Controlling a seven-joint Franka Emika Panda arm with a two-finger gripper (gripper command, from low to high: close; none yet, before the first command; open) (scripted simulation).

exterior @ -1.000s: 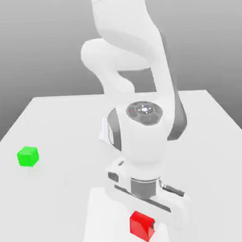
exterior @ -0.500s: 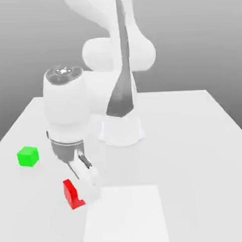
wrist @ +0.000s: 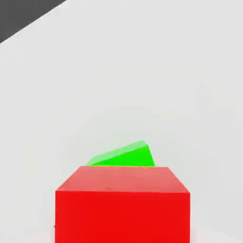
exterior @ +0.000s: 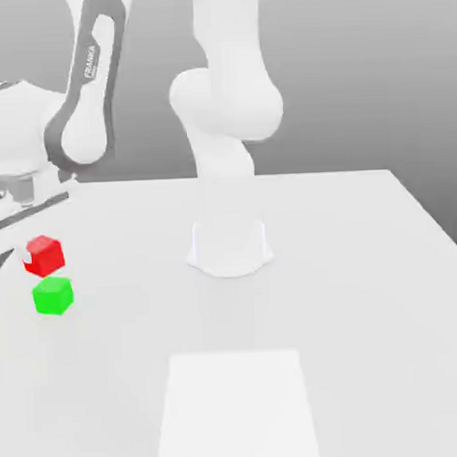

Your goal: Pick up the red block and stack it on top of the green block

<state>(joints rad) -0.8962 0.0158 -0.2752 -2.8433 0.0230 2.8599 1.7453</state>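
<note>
The white worktop carries the arm's round base near its middle. The arm reaches over to the exterior view's left edge, where the pincer is closed on the red block, holding it in the air. The green block sits on the worktop just below the red one, a thin gap between them; in the hand view it peeks out beyond the red block.

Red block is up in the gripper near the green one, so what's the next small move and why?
Probably a slow, straight descent, after a slight centring if needed. The gripper holds the red block in the air just above the green block, with a small gap between them. In the hand view the green block peeks out past the red one, so alignment looks close but not certain.
</note>
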